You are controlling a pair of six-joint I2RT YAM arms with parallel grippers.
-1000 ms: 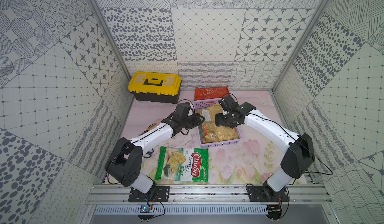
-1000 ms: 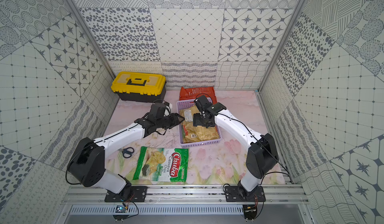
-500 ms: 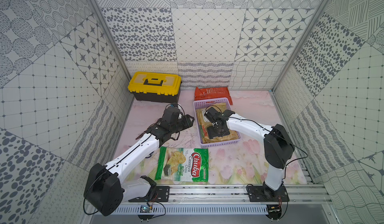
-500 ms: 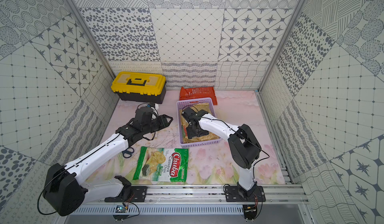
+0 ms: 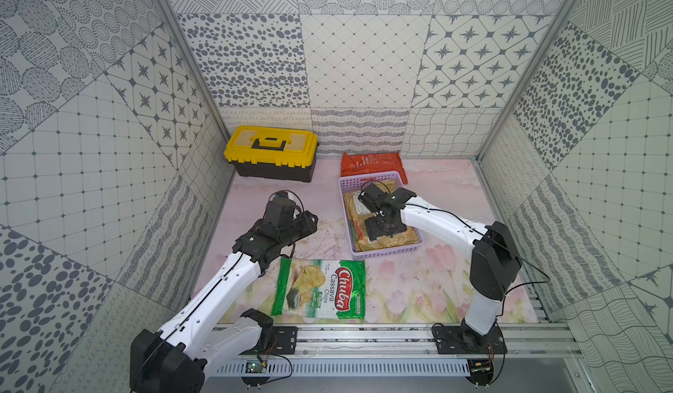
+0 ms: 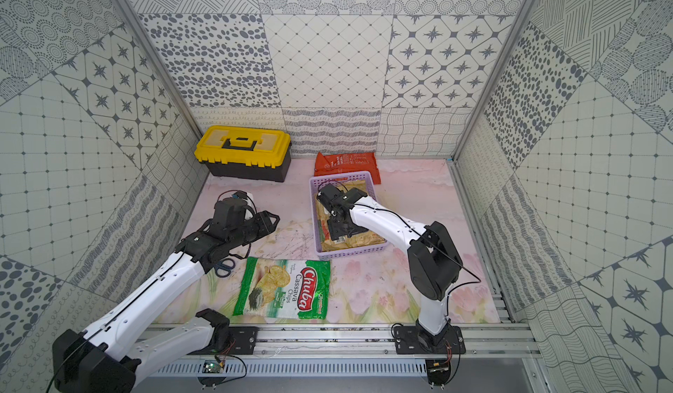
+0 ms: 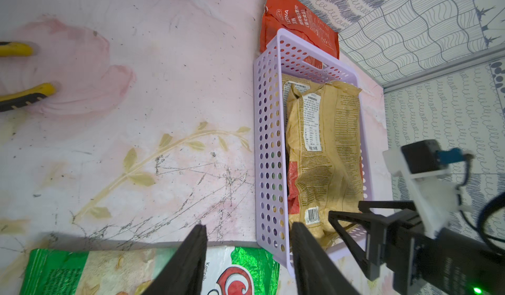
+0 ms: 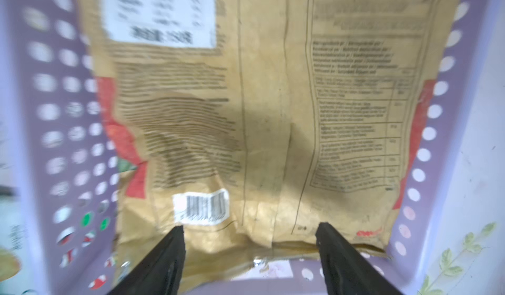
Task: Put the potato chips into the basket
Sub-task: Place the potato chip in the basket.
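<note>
basket: lavender plastic basket point(image 5: 386, 255), rectangular, walls dotted with little round holes, handle slot in the far end wall. It sits on the desk point(image 5: 437, 198), toward the back.
in the basket: a golden-tan chip bag point(image 7: 328, 148) lies flat on top, back side up, and takes up nearly the whole length. Crinkly matte look, fine print, white label, barcode. A second tan bag point(image 7: 296, 83) peeks out from under it at the far end. There are slivers of red and green down one side, can't tell what they belong to.
outside the basket: the orange-red bag point(image 5: 371, 162) is on the desk behind it, touching the far end wall. The Chuba cassava chips bag point(image 5: 320, 287), shiny green-and-white foil, lies flat near the front, just beside the basket's near corner.
toolbox point(image 5: 271, 152): yellow lid, black body, lid shut, back left corner. Can't see inside.
right end effector point(image 8: 250, 230): fingers spread wide, reaching into the basket over the top bag's barcode end, gripping nothing. That view's blurry, so can't tell if the tips touch the bag.
left end effector point(image 7: 248, 241): about half spread, empty, above the desk beside the basket's long wall.
desk surface: smooth pink floral print, scratched and scuffed.
</note>
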